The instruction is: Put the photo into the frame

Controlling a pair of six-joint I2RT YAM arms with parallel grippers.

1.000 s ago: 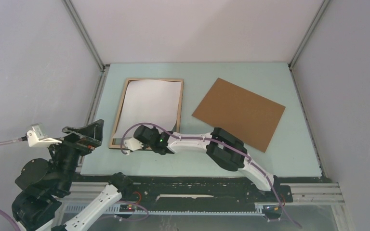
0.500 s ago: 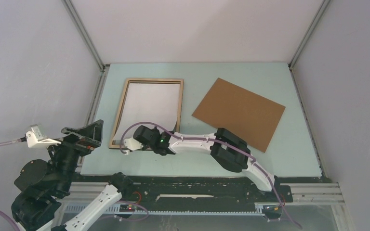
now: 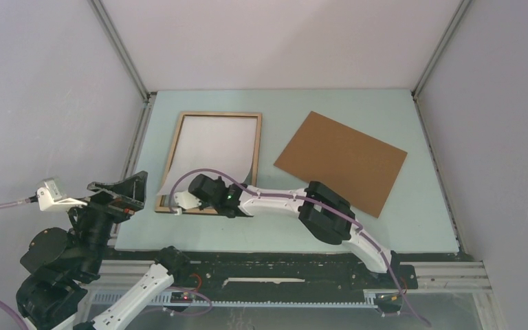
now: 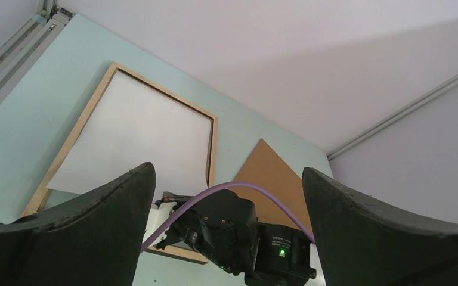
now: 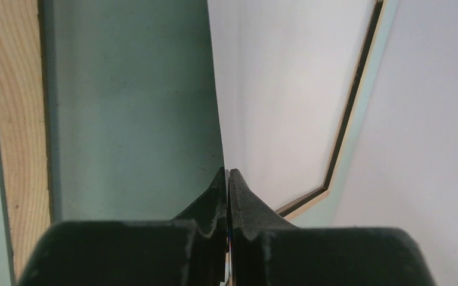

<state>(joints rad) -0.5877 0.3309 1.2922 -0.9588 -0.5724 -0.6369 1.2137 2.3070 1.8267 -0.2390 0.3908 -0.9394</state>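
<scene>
At the near rail of the thin tan wooden frame (image 3: 220,114), right gripper (image 5: 227,173) pinches the large white-backed photo print (image 3: 216,146), near-left corner overhanging. Best: square it, lower flat, release. Idle left gripper (image 3: 120,187) gapes.

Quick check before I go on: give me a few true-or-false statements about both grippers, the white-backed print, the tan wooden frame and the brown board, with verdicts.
1. The right gripper is shut on an edge of the large white-backed rectangular photo. True.
2. The left gripper holds the light tan wooden frame. False: it is open, clear of the frame.
3. The plain brown backing board lies inside the frame. False: it lies on the table, right of the frame.
4. The photo's white back faces up. True.
</scene>
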